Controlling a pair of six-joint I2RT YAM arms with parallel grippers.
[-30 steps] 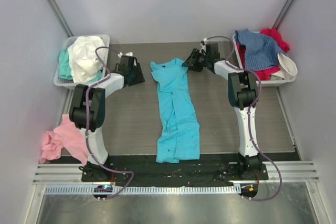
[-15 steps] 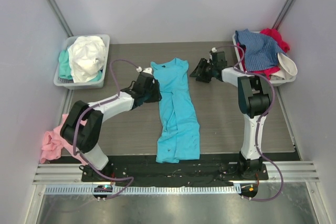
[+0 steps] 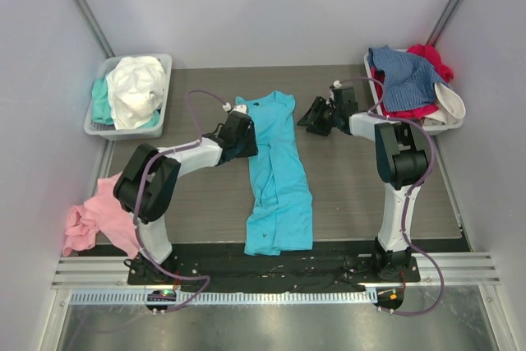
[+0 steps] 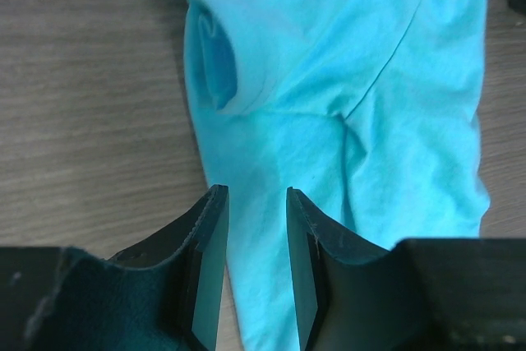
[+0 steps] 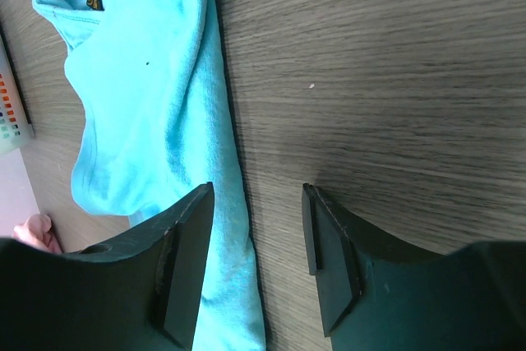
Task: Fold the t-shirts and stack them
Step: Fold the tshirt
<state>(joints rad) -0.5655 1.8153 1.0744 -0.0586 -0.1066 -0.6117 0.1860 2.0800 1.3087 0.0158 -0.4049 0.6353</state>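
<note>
A bright turquoise t-shirt (image 3: 275,170) lies lengthwise in the middle of the table, folded narrow, with its round neck at the far end. My left gripper (image 3: 248,137) is low at the shirt's left edge, just below the sleeve. In the left wrist view its jaws (image 4: 256,203) stand open over the turquoise cloth (image 4: 329,104), with nothing pinched between them. My right gripper (image 3: 306,116) hovers just right of the shirt's upper edge. It is open (image 5: 256,199), and its jaws straddle the shirt's edge (image 5: 164,113) and bare table.
A grey tray (image 3: 93,127) at the back left holds white (image 3: 136,88) and mint shirts. A tray (image 3: 450,125) at the back right holds denim-blue (image 3: 407,76) and red shirts. A pink shirt (image 3: 94,215) lies crumpled at the table's left edge.
My left arm has swung from beside the left tray over to the turquoise shirt's left edge, its jaws narrowing a little. My right gripper has drawn slightly right, off the shirt's shoulder.
</note>
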